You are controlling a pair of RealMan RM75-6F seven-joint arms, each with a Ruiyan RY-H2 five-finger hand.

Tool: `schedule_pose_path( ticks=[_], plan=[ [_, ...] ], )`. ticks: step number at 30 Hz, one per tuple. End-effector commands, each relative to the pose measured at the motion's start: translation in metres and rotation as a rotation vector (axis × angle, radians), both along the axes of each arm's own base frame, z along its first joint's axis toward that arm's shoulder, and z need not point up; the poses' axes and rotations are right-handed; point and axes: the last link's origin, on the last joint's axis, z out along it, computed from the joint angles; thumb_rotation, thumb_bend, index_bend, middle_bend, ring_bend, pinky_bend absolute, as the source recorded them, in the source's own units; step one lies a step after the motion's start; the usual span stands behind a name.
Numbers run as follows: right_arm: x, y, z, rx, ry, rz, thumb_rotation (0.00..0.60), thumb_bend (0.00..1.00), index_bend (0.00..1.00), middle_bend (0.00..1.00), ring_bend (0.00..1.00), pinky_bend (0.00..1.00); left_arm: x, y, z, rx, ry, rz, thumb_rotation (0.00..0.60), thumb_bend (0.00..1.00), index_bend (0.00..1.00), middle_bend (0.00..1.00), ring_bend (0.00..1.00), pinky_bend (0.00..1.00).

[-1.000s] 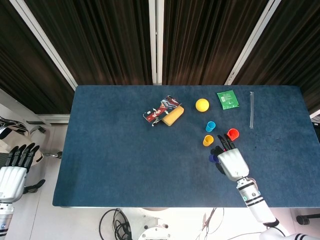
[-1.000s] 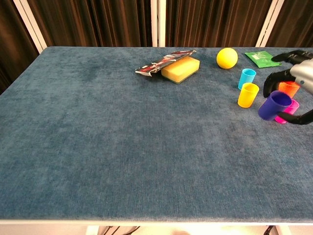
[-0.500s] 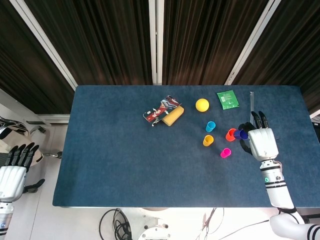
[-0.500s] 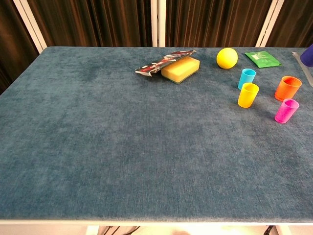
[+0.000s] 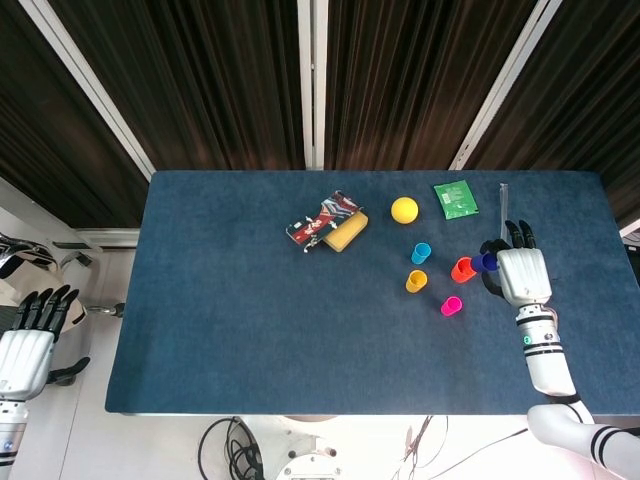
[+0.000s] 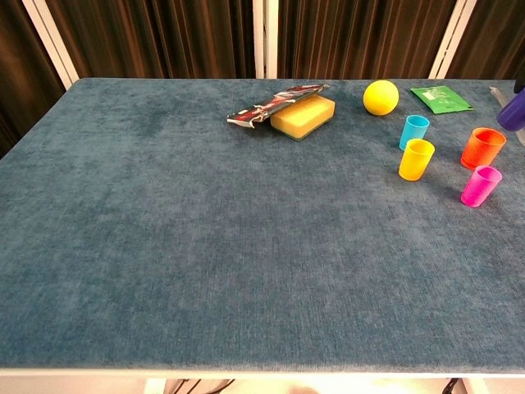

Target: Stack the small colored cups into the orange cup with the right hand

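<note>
- My right hand [image 5: 524, 275] holds the purple cup [image 5: 487, 262] in its curled fingers; the cup is off the table and just right of the orange cup [image 5: 462, 268].
- A second ago this hand was low over the pink cup [image 5: 452, 306], with the purple cup just picked up next to it. Since then I have carried the purple cup up and to the right, past the orange cup, and in the last half second I have eased it back a little toward the orange rim.
- In the chest view a good part of the purple cup [image 6: 514, 111] shows at the right edge, above and to the right of the orange cup [image 6: 482, 148]; my hand is out of that picture.
- I judge that the carry is nearly over: next comes lining the purple cup up over the orange mouth and lowering it in.
- The orange cup looks empty, so nothing is stacked yet.
- The pink cup, the yellow cup [image 5: 416, 281] and the light blue cup [image 5: 421, 252] stand upright on the table [image 5: 220, 330], apart from each other, waiting their turn.
- My left hand [image 5: 24, 345] hangs off the table's left side, fingers extended, holding nothing.
</note>
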Motion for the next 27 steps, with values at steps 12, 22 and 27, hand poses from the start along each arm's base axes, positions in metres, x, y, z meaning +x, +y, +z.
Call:
schedule_pose_path(
  ticks=[12,22,27],
  plan=[
    [0.002,-0.01,-0.014,0.036,0.031,-0.013,0.6,0.28,0.48,0.45,0.07,0.0,-0.004,0.0,0.001,0.006,-0.005,0.007,0.6,0.06,0.03,0.04,0.0,0.0],
    [0.001,-0.011,-0.02,0.07,0.025,-0.028,0.6,0.25,0.28,0.27,0.05,0.0,-0.006,0.002,-0.001,-0.009,-0.009,0.013,0.6,0.06,0.03,0.04,0.0,0.0],
    [0.006,-0.012,-0.018,0.076,-0.012,-0.006,0.6,0.24,0.06,0.09,0.0,0.0,-0.006,0.003,0.0,-0.007,-0.016,0.007,0.6,0.06,0.03,0.04,0.0,0.0]
  ],
)
